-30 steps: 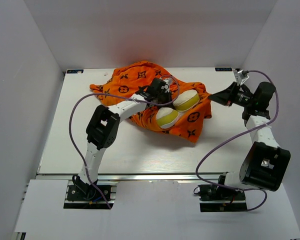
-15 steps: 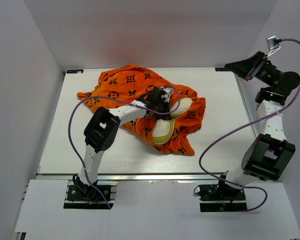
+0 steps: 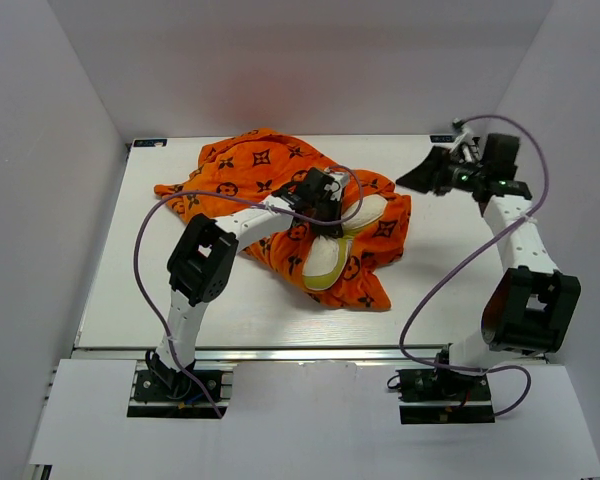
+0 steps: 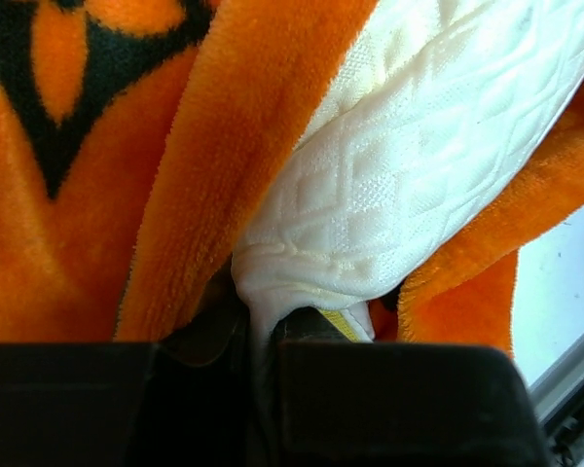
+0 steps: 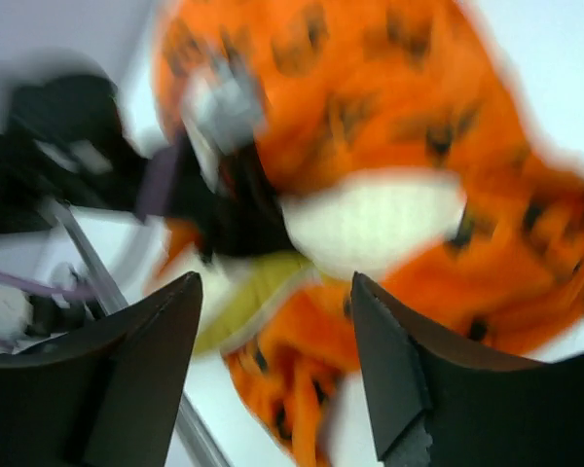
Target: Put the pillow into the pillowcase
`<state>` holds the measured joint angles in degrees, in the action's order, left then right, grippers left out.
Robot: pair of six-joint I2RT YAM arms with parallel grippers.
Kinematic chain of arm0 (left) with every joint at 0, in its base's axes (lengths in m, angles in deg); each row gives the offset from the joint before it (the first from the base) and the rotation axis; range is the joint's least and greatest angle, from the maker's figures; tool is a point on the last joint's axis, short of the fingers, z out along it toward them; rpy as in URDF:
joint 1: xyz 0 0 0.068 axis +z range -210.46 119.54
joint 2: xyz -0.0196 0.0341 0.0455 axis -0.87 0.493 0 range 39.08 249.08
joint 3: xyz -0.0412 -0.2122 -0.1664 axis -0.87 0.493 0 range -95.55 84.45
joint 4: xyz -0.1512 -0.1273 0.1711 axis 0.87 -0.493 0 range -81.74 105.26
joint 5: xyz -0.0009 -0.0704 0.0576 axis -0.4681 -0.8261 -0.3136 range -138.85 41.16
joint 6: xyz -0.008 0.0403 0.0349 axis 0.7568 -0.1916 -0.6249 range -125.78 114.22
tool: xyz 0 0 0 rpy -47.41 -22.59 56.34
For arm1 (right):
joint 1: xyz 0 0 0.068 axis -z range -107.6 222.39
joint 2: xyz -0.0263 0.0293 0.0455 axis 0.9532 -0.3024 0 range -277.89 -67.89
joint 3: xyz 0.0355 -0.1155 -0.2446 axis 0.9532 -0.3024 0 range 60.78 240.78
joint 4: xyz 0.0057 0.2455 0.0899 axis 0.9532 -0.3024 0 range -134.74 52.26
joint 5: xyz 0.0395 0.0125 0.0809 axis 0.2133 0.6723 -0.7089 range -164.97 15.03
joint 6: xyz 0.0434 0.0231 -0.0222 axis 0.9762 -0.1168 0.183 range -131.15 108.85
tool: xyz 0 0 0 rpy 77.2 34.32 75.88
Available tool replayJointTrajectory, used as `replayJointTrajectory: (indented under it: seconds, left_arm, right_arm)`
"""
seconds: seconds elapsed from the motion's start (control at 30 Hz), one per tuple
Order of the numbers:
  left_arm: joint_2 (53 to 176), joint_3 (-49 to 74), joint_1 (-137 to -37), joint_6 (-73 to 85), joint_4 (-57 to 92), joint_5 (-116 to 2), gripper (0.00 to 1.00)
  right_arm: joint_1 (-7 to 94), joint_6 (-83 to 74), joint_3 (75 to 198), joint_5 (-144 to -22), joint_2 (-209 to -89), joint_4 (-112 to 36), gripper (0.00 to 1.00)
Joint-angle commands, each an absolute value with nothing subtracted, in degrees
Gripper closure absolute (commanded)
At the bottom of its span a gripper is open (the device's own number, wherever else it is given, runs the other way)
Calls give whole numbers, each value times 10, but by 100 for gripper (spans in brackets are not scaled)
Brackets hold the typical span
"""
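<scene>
1. Two grippers show. The left gripper [image 3: 323, 198] has its jaws almost closed. They pinch a bunched corner of the pillow [image 4: 419, 165].
2. The pillow is white and puffy, with a bumpy diamond pattern and a yellow edge. It reaches out ahead of that gripper.
3. The pillowcase [image 3: 250, 165] is fuzzy orange cloth with black shapes. It folds along both sides of the pillow right by the pinched corner. It also lies crumpled beside and behind the gripper.
4. Part of the pillow pokes out of the cloth, so it is not all the way in.
5. The right gripper [image 3: 420, 178] is off to the side of the cloth, not touching it. Its jaws are wide apart and hold nothing. Its own view is blurry.
6. Bare white table [image 3: 130, 290] lies all around the cloth, with white walls at the table's edges.
</scene>
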<state>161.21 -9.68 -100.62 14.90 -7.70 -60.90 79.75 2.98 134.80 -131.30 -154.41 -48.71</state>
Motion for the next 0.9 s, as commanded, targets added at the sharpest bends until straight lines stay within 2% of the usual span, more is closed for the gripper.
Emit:
replayJointTrajectory:
  seconds: [0.0, 0.03, 0.07, 0.1, 0.13, 0.23, 0.37, 0.73, 0.83, 0.87]
  left_arm:
    - [1606, -101, -997, 153, -195, -596, 100]
    - [1606, -103, -997, 155, -197, -602, 100]
    - [1606, -105, -997, 156, -197, -604, 100]
    - [1606, -104, -997, 158, -196, -606, 100]
    - [1607, -101, -998, 161, -195, -612, 100]
    - [1605, -91, -997, 168, -186, -618, 100]
    - [1598, -81, -997, 174, -177, -619, 100]
    - [1576, -52, -997, 195, -152, -622, 100]
    - [1575, -48, -997, 200, -147, -622, 100]
    - [1575, -46, -997, 201, -145, -621, 100]
  right_arm:
    - [734, -178, 1315, -1164, -1527, -740, 31]
    - [716, -165, 1299, -1136, -1517, -733, 28]
    - [673, -146, 1263, -1089, -1509, -719, 17]
    - [656, -104, 1248, -1070, -1494, -705, 11]
    - [641, -83, 1235, -1055, -1490, -687, 10]
    - [595, -30, 1207, -1035, -1485, -668, 11]
    - [582, 10, 1210, -1006, -1510, -665, 11]
    - [532, 54, 1285, -947, -1616, -599, 11]
    - [522, 55, 1292, -922, -1639, -585, 16]
    - [521, 53, 1294, -917, -1647, -586, 25]
